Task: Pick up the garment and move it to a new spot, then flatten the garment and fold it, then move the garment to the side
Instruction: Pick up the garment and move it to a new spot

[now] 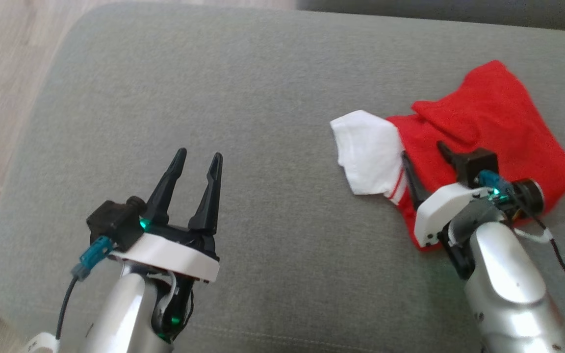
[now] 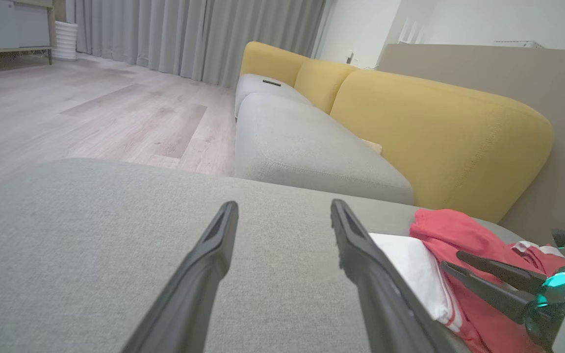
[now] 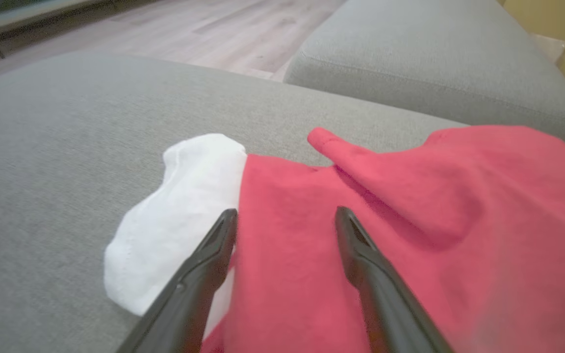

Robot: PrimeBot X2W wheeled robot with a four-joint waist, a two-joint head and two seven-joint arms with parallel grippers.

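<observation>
The garment (image 1: 500, 117) (red, with a white part) lies bunched at the cushion's (image 1: 243, 88) right end. My right gripper (image 1: 422, 149) hangs spread over it. My left gripper (image 1: 199, 158), spread and empty, sits over the cushion's middle.

One red fabric garment with white sleeve (image 1: 488, 127), right of frame. Two black long-fingered grippers: left gripper (image 1: 198, 164) lower left, right gripper (image 1: 422, 149) lower right. Three grey fabric seat cushions (image 2: 66, 235). Three rounded yellow back cushions (image 2: 439, 132), upper right.
</observation>
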